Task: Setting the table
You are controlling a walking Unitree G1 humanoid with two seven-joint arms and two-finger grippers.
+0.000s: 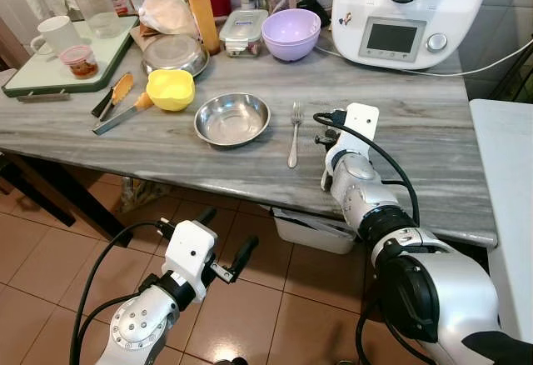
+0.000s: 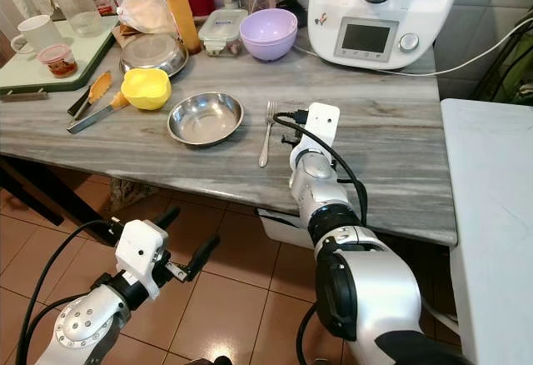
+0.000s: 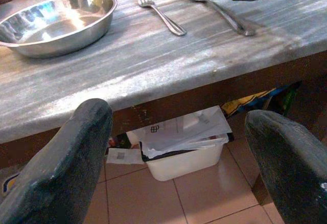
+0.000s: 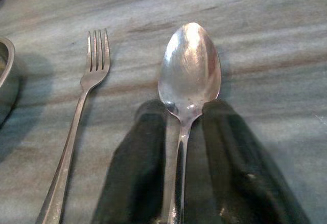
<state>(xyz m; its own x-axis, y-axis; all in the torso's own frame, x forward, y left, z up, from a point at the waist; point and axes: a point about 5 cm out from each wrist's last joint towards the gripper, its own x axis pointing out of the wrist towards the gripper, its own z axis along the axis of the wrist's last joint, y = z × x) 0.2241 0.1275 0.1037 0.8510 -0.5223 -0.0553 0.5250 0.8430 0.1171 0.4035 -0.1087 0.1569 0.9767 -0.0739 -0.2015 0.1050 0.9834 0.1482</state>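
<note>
Spoon (image 4: 189,75) sits between the right gripper (image 4: 185,132) fingers, clamped at the neck, bowl pointing away from the wrist, low over the grey table (image 1: 416,132). Its long axis runs parallel to the fork (image 4: 76,127), just beside it, on the side away from the steel bowl (image 1: 231,118). Likely next: release. Left gripper (image 1: 225,244) hangs in front of the table edge, fingers apart.

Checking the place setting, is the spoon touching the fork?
Apart. The right wrist view shows bare table between the spoon and the fork.
</note>
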